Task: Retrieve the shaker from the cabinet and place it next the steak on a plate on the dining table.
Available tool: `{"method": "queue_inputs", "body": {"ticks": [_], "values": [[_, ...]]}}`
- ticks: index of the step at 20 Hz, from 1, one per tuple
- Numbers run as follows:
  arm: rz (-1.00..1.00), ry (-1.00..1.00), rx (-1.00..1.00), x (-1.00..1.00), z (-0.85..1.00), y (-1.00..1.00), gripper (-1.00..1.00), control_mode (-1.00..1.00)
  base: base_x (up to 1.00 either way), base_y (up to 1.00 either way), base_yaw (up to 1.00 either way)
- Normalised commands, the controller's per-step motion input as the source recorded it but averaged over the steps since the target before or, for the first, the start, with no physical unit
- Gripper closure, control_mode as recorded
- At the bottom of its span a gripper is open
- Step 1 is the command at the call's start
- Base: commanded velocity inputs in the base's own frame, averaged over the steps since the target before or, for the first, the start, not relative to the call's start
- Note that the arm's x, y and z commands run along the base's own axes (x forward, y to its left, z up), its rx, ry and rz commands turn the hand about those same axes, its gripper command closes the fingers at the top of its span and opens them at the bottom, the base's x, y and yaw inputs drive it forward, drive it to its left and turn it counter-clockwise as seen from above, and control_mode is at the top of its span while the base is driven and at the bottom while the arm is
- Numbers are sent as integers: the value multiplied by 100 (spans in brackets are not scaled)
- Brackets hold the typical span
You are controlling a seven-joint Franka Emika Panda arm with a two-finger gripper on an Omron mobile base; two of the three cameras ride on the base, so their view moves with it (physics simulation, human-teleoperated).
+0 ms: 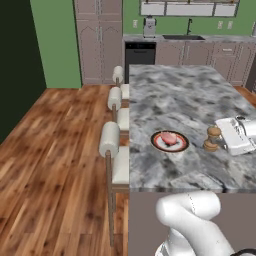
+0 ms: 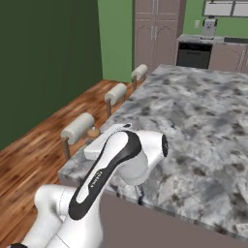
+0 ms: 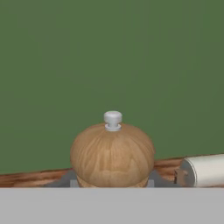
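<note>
The tan wooden shaker [image 1: 212,138] is held upright above the marbled dining table [image 1: 180,95], a little to the right of the dark-rimmed plate [image 1: 170,148] that bears the pinkish steak [image 1: 168,138]. My gripper [image 1: 220,138] reaches in from the right and is shut on the shaker. In the hand view the shaker's rounded top [image 3: 112,155] with its small grey knob sits between my fingertips [image 3: 72,182], the gripper [image 3: 111,183] closed around it. From the right base view the arm covers most of the shaker [image 2: 93,131]. The cabinets are in view at the far wall.
Cream padded stools [image 1: 111,140] line the table's left edge, above the wooden floor [image 1: 55,150]. The table's near edge [image 1: 190,189] lies just in front of my arm. Tall panelled cabinets [image 1: 99,40] and a counter [image 1: 185,37] stand against the far green wall.
</note>
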Motion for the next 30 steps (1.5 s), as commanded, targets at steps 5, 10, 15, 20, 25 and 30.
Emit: {"method": "queue_inputs", "body": {"ticks": [5, 10, 15, 20, 25, 30], "values": [[16, -12, 0, 29, -30, 0, 100, -100, 0, 0, 0], [6, -6, 0, 39, -29, 0, 100, -100, 0, 0, 0], [0, 0, -1, 48, -28, 0, 100, -100, 0, 0, 0], [0, 0, 0, 33, -36, 0, 100, -100, 0, 0, 0], [0, 0, 0, 20, -35, 0, 100, -100, 0, 0, 0], [0, -2, 0, 19, -26, 0, 100, -100, 0, 0, 0]]}}
